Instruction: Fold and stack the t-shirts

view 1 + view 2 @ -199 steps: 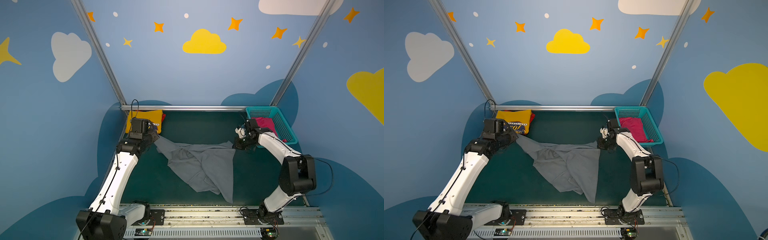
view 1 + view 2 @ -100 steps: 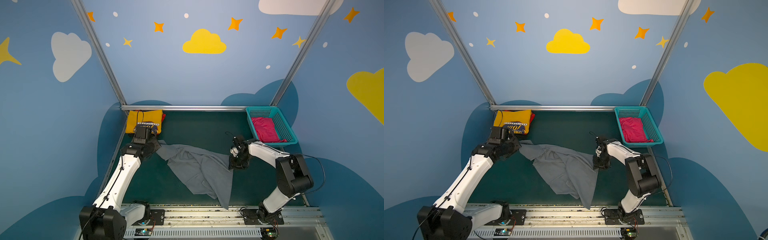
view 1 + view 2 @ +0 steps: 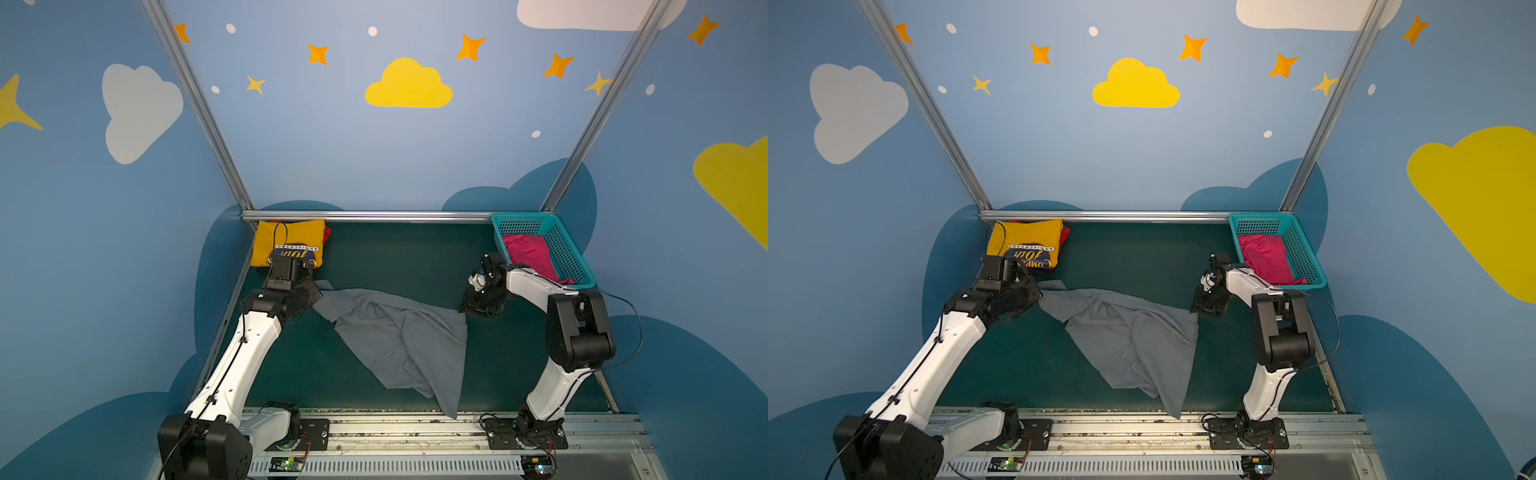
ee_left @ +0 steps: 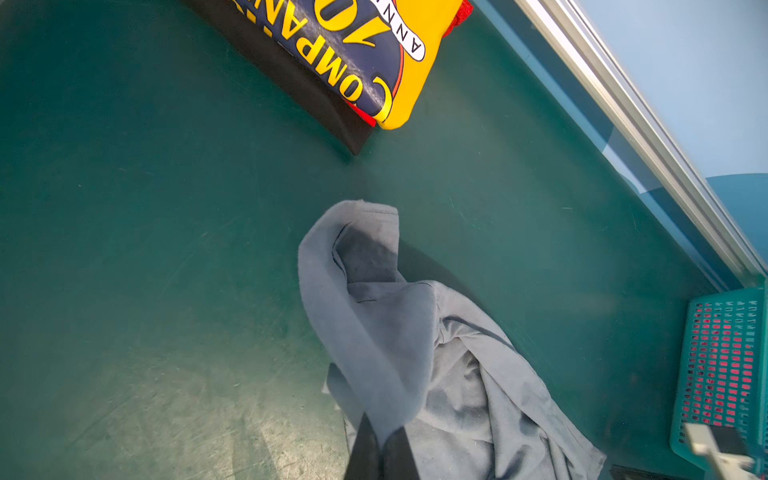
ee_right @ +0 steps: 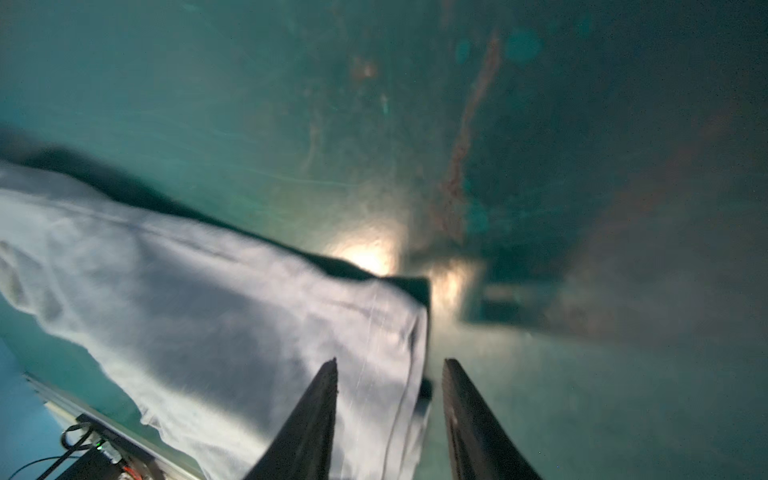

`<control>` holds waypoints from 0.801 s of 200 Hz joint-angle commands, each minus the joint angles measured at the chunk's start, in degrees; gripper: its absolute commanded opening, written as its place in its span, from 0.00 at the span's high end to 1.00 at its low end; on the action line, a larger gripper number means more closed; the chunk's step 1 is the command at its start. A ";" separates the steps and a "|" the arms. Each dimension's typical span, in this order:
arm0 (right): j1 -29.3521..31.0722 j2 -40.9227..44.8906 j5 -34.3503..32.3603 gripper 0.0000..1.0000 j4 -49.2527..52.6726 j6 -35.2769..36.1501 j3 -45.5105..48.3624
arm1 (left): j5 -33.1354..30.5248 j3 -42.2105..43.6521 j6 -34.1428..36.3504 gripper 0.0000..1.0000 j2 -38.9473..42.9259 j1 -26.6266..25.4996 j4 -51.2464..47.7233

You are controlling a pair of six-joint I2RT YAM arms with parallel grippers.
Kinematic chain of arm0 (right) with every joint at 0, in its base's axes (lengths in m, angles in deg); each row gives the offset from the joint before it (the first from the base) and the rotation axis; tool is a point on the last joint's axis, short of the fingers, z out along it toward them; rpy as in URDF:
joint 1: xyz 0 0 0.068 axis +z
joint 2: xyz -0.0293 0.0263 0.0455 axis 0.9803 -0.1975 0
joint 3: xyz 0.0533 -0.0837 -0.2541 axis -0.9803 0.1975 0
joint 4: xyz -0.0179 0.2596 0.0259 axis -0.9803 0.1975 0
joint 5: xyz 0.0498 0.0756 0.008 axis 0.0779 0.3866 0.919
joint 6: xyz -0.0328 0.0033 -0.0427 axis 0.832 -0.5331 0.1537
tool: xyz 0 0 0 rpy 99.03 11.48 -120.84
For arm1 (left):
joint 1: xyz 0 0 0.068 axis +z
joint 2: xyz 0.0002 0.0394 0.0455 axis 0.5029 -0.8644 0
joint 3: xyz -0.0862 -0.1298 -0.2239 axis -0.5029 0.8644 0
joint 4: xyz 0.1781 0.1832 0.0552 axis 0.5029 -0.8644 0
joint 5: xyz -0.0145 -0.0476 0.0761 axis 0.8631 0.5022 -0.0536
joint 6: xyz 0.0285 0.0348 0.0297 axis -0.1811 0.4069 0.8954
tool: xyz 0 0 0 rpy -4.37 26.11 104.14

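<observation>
L arm reaches fwd from its near-left base, elbow bent, wrist well above the green table, just in front of the folded yellow tee at the far-left corner. L gripper is closed tight, its black fingers pinching a bunched corner of the grey tee.

The grey tee is crumpled mid-table and spreads from that pinched corner twd the near edge, w/ one tail hanging over the front rail.

R arm is folded back, w/ upper link upright and forearm angled down-left beside the teal basket. R gripper points down at the grey tee's right corner. Its fingers are clearly apart w/ nothing clamped. The grey hem lies under and betw them; can't tell if they touch it (blurry).

Pink tee lies loose inside the basket at far right.
</observation>
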 commanded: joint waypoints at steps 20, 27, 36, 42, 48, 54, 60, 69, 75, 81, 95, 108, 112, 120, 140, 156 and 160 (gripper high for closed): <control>-0.98 -2.81 1.78 0.57 -1.16 0.78 -0.90 | -0.12 -0.06 -0.10 0.95 1.00 0.20 -1.07; -1.11 -3.03 1.89 0.58 -1.41 0.76 -0.90 | -0.12 -0.06 -0.19 0.95 1.00 0.09 -1.03; -1.22 -3.26 1.91 0.59 -1.51 0.76 -0.84 | -0.17 -0.06 -0.21 0.95 1.00 0.17 -0.99; -1.22 -3.51 2.11 0.61 -1.65 0.78 -0.81 | -0.15 -0.06 -0.35 0.95 1.08 0.20 -0.98; -1.20 -3.65 2.36 0.62 -1.75 0.77 -0.78 | -0.10 -0.06 -0.36 0.95 1.00 0.20 -0.98; -1.21 -3.80 2.79 0.65 -1.90 0.77 -0.77 | -0.09 -0.06 -0.36 0.95 0.96 0.20 -0.98; -1.22 -4.01 3.27 0.66 -2.03 0.75 -0.72 | -0.08 -0.06 -0.41 0.95 0.96 0.20 -0.98; -1.18 -4.12 3.98 0.68 -2.33 0.56 -0.47 | -0.01 -0.06 -0.40 0.95 0.96 0.20 -0.98; -1.17 -4.10 4.27 0.69 -2.55 0.49 -0.38 | 0.00 -0.06 -0.39 0.95 1.00 0.19 -0.98; -1.08 -4.04 4.43 0.69 -2.62 0.43 -0.29 | 0.00 -0.05 -0.42 0.95 1.00 0.20 -0.98; -0.98 -3.97 4.68 0.71 -2.75 0.39 -0.19 | 0.09 -0.06 -0.54 0.95 1.13 0.15 -0.98; -0.85 -4.01 4.90 0.71 -2.65 0.47 -0.19 | 0.18 -0.06 -0.54 0.95 1.09 0.19 -0.98; -0.79 -4.06 4.90 0.71 -2.63 0.48 -0.19 | 0.18 -0.06 -0.54 0.95 0.98 0.19 -0.97; -0.70 -4.10 4.81 0.71 -2.61 0.48 -0.28 | 0.29 -0.06 -0.53 0.95 1.09 0.20 -0.98; -0.59 -4.19 4.55 0.73 -2.34 0.44 -0.51 | 0.26 0.03 -0.54 0.95 1.18 0.19 -0.99; -0.51 -4.31 4.31 0.80 -2.11 0.46 -0.72 | 0.35 0.03 -0.54 0.95 1.33 0.19 -0.98; -0.43 -4.41 4.27 0.84 -1.99 0.55 -0.85 | 0.35 0.04 -0.38 0.95 1.36 0.19 -0.98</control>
